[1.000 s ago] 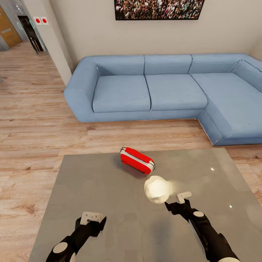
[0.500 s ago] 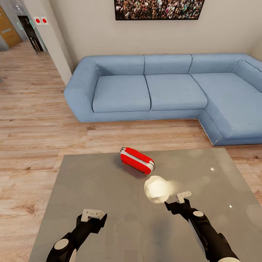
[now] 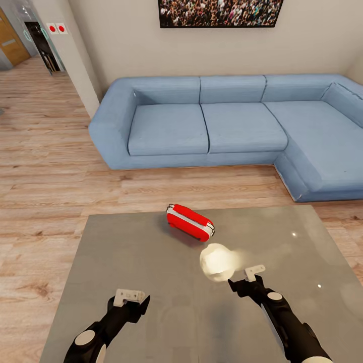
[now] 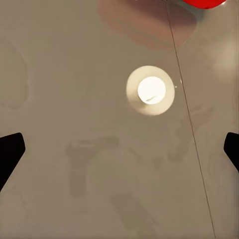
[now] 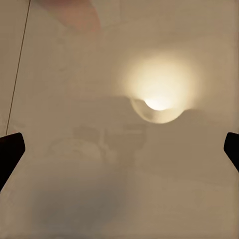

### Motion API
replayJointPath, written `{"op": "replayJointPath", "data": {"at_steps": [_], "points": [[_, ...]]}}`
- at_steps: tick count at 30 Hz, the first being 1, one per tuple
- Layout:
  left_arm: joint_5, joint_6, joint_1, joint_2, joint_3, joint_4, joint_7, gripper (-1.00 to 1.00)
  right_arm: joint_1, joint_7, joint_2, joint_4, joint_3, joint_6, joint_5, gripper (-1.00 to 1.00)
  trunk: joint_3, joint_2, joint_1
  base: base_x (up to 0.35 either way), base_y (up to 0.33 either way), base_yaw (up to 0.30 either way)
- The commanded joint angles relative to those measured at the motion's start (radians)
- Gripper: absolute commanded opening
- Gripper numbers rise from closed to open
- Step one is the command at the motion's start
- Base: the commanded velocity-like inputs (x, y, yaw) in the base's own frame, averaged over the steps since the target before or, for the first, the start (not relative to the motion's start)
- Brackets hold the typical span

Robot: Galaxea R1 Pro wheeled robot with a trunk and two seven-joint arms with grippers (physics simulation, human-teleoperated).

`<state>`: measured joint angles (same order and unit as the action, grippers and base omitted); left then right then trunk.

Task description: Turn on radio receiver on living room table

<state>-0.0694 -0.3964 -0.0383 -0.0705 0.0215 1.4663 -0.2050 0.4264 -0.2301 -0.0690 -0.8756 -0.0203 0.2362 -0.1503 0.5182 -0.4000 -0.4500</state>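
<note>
Near table's far edge lies the radio, on its side, well ahead of both grippers. Left & right fingers apart, holding nothing. Risk: a hard poke could shove the radio off the edge, or miss the switch, not visible from here.

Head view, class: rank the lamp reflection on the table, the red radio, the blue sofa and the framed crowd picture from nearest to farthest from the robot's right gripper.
From the right gripper:
1. Lamp reflection, on the table, just to its left.
2. Red radio, near the table's far edge.
3. Blue sofa, on the floor beyond the table.
4. Framed crowd picture, on the wall above the sofa.
</note>
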Motion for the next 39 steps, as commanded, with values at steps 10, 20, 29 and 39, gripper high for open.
{"op": "replayJointPath", "data": {"at_steps": [10, 20, 29, 39], "points": [[0.000, 0.001, 0.000, 0.000, 0.000, -0.001, 0.001, 1.00, 0.000, -0.001, 0.000, 0.000, -0.003, 0.000, 0.004, 1.00, 0.000, 0.000, 0.000, 0.000, 0.000, 0.000], [-0.001, 0.001, 0.000, 0.000, 0.000, -0.001, 0.001, 1.00, 0.000, -0.001, 0.000, 0.001, 0.000, 0.001, 0.005, 1.00, 0.000, 0.000, 0.000, 0.000, 0.000, 0.000], [0.000, 0.002, 0.000, 0.001, 0.000, -0.002, -0.002, 1.00, 0.000, 0.004, 0.000, -0.029, -0.001, 0.001, -0.004, 1.00, 0.000, 0.000, 0.000, 0.000, 0.000, 0.000], [-0.001, 0.002, 0.000, 0.004, 0.000, -0.001, -0.002, 1.00, 0.000, 0.000, 0.000, -0.031, 0.002, 0.001, -0.004, 1.00, 0.000, 0.000, 0.000, 0.000, 0.000, 0.000]]}}
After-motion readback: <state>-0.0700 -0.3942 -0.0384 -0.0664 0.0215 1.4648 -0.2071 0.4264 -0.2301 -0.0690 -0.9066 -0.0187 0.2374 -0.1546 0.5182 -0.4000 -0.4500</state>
